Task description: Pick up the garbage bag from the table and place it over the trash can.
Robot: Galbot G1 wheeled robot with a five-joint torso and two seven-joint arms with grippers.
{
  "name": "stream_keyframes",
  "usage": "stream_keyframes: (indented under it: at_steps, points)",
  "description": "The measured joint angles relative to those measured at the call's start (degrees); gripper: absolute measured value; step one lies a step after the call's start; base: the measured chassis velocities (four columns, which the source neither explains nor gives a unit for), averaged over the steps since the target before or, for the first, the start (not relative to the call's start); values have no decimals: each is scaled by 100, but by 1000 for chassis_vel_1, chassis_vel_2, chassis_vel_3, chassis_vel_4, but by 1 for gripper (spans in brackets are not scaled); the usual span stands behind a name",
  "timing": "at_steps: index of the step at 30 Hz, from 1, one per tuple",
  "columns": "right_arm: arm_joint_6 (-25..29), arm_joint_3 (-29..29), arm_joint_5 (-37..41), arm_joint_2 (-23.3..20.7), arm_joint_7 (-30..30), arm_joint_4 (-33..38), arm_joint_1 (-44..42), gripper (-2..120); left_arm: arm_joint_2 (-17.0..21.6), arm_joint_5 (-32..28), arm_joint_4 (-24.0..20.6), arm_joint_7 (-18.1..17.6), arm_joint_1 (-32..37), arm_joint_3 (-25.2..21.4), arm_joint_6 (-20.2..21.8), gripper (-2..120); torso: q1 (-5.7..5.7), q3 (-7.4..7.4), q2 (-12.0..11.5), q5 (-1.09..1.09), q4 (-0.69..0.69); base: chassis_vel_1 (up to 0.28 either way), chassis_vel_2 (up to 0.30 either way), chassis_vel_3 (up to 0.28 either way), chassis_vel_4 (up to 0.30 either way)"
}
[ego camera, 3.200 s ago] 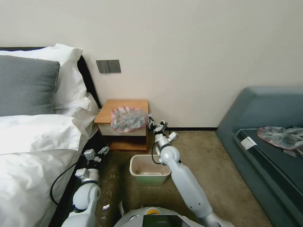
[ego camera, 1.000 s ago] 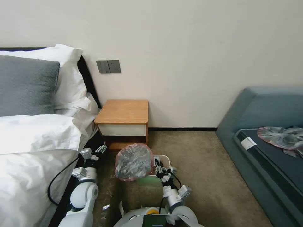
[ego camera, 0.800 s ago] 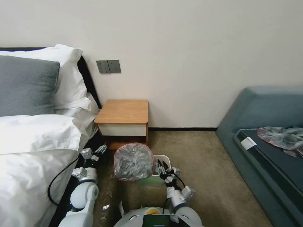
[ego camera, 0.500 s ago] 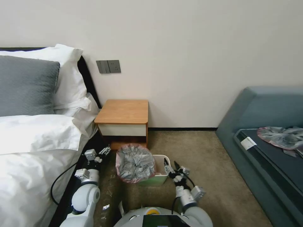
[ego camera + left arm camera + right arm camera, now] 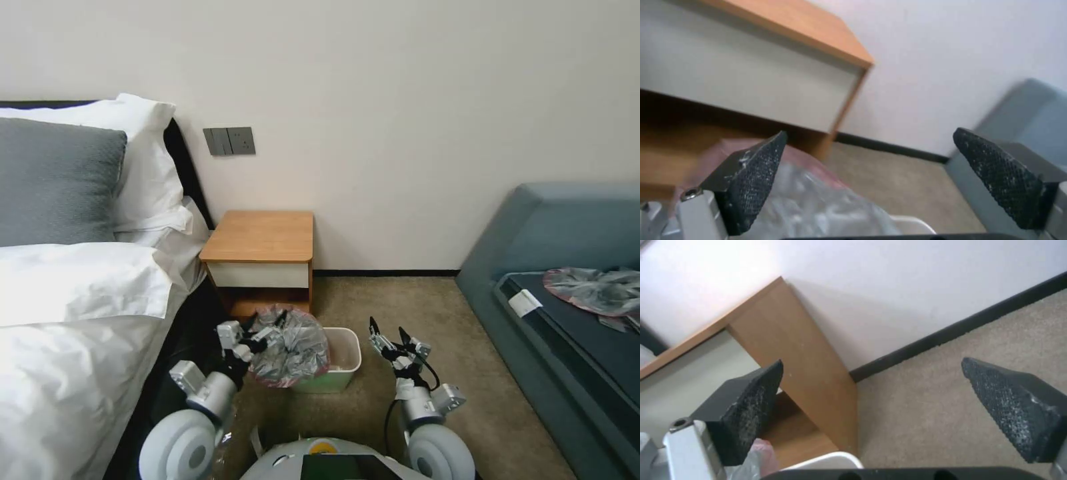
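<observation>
A bed (image 5: 67,300) with white pillows (image 5: 143,153) and 1 grey pillow (image 5: 57,180) stands at left. A blue-grey sofa (image 5: 553,227) at right carries another plastic bag (image 5: 590,288).

You get soft, even room light with no glare on the wall (image 5: 400,100). A shadow sits under the nightstand (image 5: 263,237) top. Your left wrist view is motion-blurred, smearing the garbage bag (image 5: 818,206); the right wrist view stays sharper.
</observation>
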Motion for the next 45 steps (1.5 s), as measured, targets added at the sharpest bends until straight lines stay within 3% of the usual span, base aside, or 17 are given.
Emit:
stream_keyframes:
  at_steps: [3,11,17,24,27,35,45]
  points:
    - [26,5,-2,23,-27,4,-13,100,-6,212,83,93,83,134,-80,96,0,0,0,0,0,0,0,0,0]
    - [33,-35,-10,32,-42,97,32,100,-53,554,466,-155,26,309,-3,97,0,0,0,-1,0,0,0,0,0]
    - [35,-39,-89,22,-40,210,-6,100,-113,705,589,-554,-169,303,706,100,0,0,-1,0,0,0,0,0,0]
    - [253,72,-593,119,5,397,-203,100,-143,842,811,-574,-302,279,1091,99,0,0,-1,-1,0,0,0,0,0]
    - [569,252,-1176,252,-8,474,-331,100,-155,1052,939,-532,-386,261,1260,98,0,0,-1,-1,0,0,0,0,0]
    - [1343,640,-2210,480,43,484,-343,100,-234,1307,1036,-567,-440,250,1309,97,0,0,-1,-1,0,0,0,0,0]
    - [1414,786,-2157,767,653,930,-326,100,-362,1718,1122,-677,-463,167,1347,94,0,0,-1,-1,-1,0,0,0,0]
